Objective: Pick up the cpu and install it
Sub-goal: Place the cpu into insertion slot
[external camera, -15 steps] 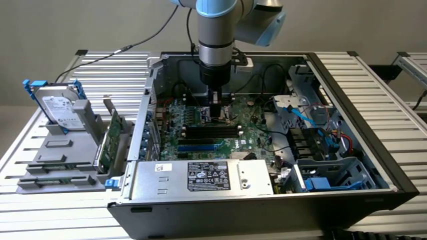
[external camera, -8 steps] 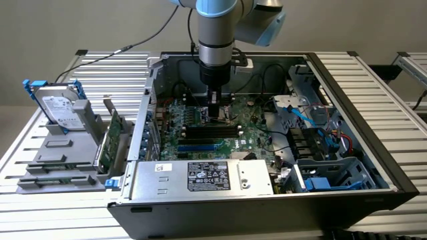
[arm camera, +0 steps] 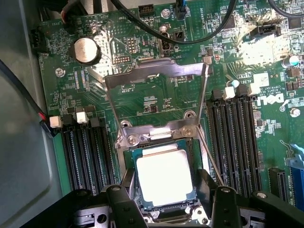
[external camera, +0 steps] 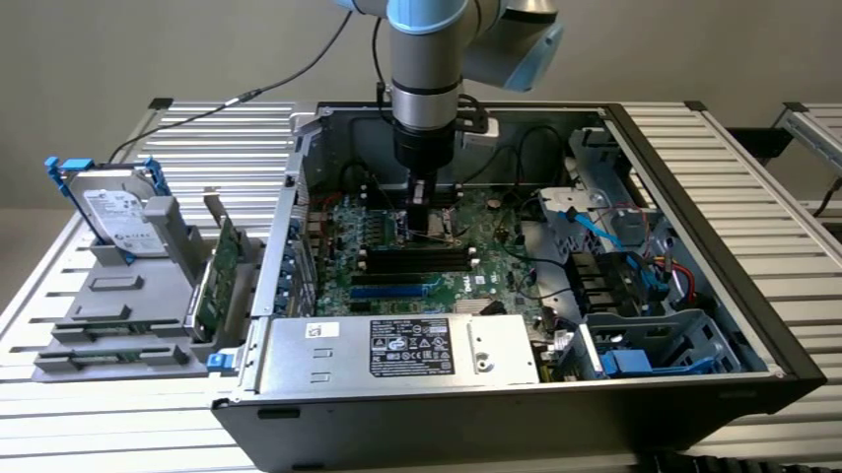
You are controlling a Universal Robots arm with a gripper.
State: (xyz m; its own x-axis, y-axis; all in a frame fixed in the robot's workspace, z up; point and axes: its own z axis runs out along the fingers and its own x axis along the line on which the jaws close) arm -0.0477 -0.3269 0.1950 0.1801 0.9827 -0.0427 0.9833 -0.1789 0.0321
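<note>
Two black fingers (arm camera: 126,192) of the gripper (arm camera: 166,183) stand spread wide, one on each side of the cpu (arm camera: 165,176). We see no squeeze on its edges, so we judge the jaws open rather than gripping. The cpu lies flat between them, silvery plate up and level, and looks to us to be resting in the socket (arm camera: 129,156). It is near enough square (no long axis to speak of), with its sides running in line with the fingers, so it sits directly under the wrist rather than off to either side. Just beyond it the metal load plate (arm camera: 156,78) is hinged up and open, not closed over the chip. Dark memory slots (arm camera: 83,156) flank the socket on the green motherboard (external camera: 474,266). In the exterior view the arm reaches straight down into the computer case (external camera: 394,434), and the hard drive (external camera: 116,212) stands outside it, well apart on the exterior view's left.
</note>
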